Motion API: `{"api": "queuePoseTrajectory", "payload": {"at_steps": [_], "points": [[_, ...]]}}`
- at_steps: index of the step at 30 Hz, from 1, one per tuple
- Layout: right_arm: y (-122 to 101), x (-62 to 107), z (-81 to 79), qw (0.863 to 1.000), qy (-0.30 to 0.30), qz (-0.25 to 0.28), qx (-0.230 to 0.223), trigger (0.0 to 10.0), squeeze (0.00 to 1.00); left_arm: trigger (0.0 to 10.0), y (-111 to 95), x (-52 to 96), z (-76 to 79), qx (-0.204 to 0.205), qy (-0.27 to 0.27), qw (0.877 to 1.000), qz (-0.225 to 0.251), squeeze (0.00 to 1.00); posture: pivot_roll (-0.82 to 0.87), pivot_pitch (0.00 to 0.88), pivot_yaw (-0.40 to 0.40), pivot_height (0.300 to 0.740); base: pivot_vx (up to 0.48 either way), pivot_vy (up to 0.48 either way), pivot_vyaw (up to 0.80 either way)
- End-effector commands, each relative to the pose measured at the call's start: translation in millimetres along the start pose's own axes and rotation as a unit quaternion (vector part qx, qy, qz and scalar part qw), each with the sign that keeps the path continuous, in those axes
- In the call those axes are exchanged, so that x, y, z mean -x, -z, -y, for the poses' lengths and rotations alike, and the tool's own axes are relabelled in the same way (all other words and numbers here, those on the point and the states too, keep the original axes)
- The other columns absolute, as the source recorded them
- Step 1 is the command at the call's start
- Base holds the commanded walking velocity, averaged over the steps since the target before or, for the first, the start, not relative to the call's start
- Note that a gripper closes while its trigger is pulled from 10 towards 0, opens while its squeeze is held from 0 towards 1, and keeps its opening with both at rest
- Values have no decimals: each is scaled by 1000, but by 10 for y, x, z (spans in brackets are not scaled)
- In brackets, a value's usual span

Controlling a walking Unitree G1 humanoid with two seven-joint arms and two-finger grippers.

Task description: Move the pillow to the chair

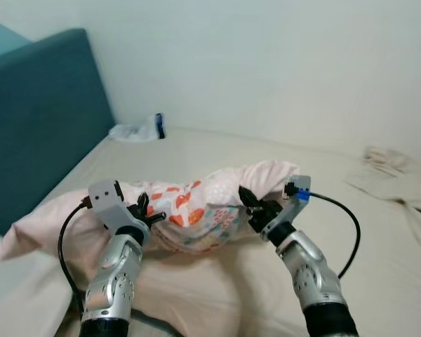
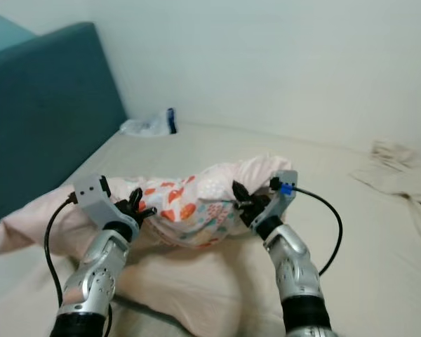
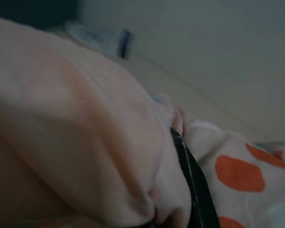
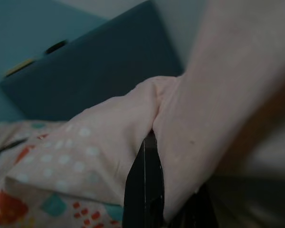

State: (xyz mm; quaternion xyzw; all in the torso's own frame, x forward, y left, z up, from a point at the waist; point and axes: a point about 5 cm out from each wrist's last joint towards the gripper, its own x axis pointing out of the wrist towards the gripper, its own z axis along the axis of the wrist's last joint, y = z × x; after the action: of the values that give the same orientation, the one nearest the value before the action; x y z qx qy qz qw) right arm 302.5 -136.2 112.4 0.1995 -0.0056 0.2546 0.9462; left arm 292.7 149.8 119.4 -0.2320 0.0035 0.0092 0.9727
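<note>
Where both ends bunch, pink heart-patterned pillow (image 1: 196,210) pinched by left gripper (image 1: 149,213) and right gripper (image 1: 248,203).

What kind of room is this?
Probably a bedroom: a beige-sheeted mattress against a teal padded headboard, and a pale pink patterned pillow pinched by the left gripper and right gripper.

Both silver arms are reached forward; the left gripper (image 1: 149,215) at 8 o'clock and right gripper (image 1: 249,204) at 4 o'clock are clamped on the pillow (image 1: 196,210).
</note>
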Motion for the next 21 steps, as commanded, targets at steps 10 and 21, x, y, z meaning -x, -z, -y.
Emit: {"api": "queuePoseTrajectory", "payload": {"at_steps": [10,21], "points": [[21,268,-206,1000,10,-13,12,10000,0,10000,105,306,168,-45,38,998,-23,0,-43,28,18,740,0,0,739],[10,283,-270,1000,16,-18,13,10000,0,10000,129,353,144,-63,29,997,-41,0,-35,35,20,740,0,0,739]]}}
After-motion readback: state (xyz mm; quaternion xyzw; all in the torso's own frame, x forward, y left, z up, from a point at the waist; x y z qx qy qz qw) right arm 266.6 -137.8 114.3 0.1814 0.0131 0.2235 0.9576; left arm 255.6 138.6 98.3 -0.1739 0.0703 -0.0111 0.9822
